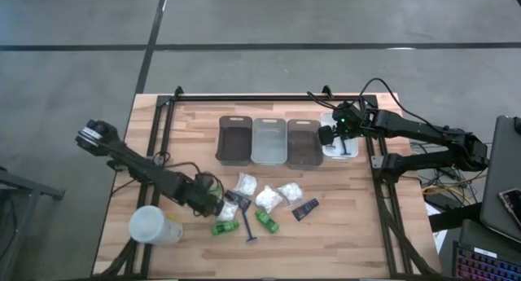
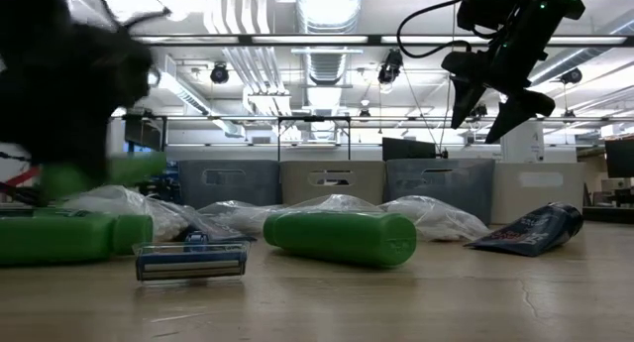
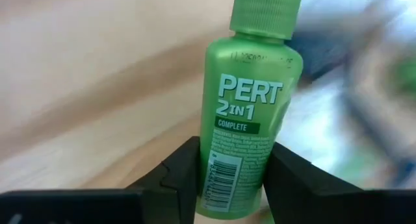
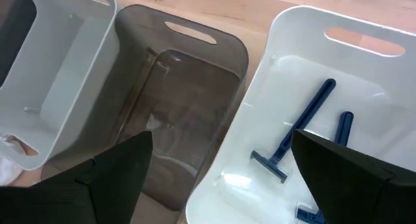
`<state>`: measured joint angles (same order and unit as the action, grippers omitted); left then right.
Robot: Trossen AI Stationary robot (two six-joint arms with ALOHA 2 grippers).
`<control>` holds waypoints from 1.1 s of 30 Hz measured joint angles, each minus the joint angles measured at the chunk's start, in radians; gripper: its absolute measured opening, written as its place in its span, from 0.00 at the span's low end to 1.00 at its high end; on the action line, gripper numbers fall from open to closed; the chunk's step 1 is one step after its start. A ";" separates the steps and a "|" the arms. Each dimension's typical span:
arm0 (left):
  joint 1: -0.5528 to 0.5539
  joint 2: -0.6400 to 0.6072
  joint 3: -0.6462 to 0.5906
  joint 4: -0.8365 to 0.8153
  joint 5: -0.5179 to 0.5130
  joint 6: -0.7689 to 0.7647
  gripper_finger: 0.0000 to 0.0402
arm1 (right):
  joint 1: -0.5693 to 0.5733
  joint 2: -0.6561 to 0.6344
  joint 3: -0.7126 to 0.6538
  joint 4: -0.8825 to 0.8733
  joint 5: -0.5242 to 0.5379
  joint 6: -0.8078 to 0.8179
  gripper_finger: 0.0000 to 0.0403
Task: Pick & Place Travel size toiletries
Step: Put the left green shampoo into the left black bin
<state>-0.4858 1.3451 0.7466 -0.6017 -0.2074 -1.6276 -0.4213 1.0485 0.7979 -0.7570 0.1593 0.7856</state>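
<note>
My left gripper [image 3: 234,169] is shut on a bright green bottle [image 3: 250,100] near the table's near-left part [image 1: 210,201]. On the wood beside it lie other toiletries: two green bottles [image 1: 225,228] [image 1: 267,221], white crinkly packets [image 1: 269,198], a black tube [image 1: 305,208] and a dark razor [image 1: 249,226]. My right gripper [image 4: 221,185] hangs open above the white bin [image 4: 273,62] at the right end of the row, touching nothing. Blue razors [image 4: 296,130] lie inside that bin. My left gripper pinches the green bottle between its two fingers [image 3: 182,175] on the lower part of the body [image 3: 224,178], by the barcode. The cap [image 3: 266,10] points away from the wrist, along the fingers. In the low view the bottle [image 2: 99,173] shows lifted off the table.
Four bins stand in a row at the table's far side: dark grey [image 1: 234,141], clear [image 1: 269,141], dark grey [image 1: 303,142] and white [image 1: 338,147]. A large white cylinder [image 1: 155,226] stands near the table's near-left corner, close to my left arm. Bare wood lies right of the black tube.
</note>
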 joint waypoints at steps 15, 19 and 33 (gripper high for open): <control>0.426 -0.243 0.021 0.171 -0.219 0.255 0.35 | 0.000 0.000 0.000 0.008 0.000 0.000 0.90; 0.599 -0.191 0.031 0.207 -0.106 0.391 0.35 | 0.000 0.000 0.000 0.007 0.000 0.003 0.90; 0.726 0.001 0.031 0.271 0.065 0.451 0.55 | 0.000 0.000 0.000 0.002 -0.001 0.008 0.90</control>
<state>0.2405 1.3460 0.7775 -0.3305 -0.1427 -1.1766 -0.4210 1.0485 0.7975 -0.7554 0.1581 0.7933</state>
